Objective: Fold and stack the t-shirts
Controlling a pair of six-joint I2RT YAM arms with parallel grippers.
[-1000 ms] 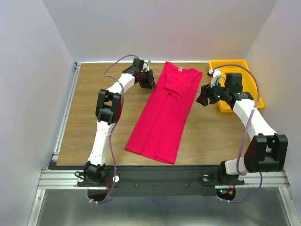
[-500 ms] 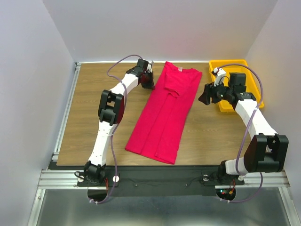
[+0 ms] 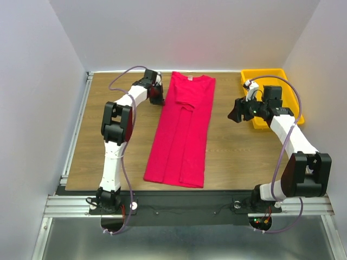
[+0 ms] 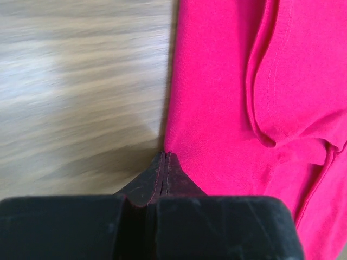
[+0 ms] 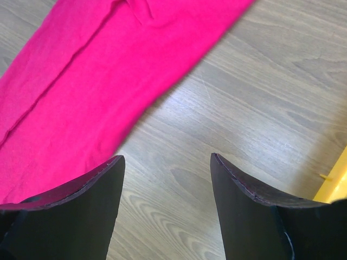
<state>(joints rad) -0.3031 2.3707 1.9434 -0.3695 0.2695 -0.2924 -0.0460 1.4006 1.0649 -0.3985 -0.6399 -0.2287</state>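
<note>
The crimson-pink t-shirt (image 3: pixel 181 130) lies flat on the wooden table, folded lengthwise into a long strip, with its neck at the far end. My left gripper (image 3: pixel 158 95) is at the shirt's far left edge, shut on the fabric there. In the left wrist view the closed tips (image 4: pixel 164 157) meet the shirt's edge (image 4: pixel 227 108). My right gripper (image 3: pixel 236 112) is open and empty, hovering over bare table to the right of the shirt. In the right wrist view its open jaws (image 5: pixel 165 160) frame wood, with the shirt (image 5: pixel 81 92) at the upper left.
A yellow plastic tray (image 3: pixel 271 73) stands at the far right corner, just behind the right gripper; its corner shows in the right wrist view (image 5: pixel 339 179). White walls enclose the table on three sides. A metal rail runs along the left edge (image 3: pixel 76 130).
My left gripper has moved left and the shirt's far end has slid left with it, so the strip now lies straighter. The right gripper has barely moved.
</note>
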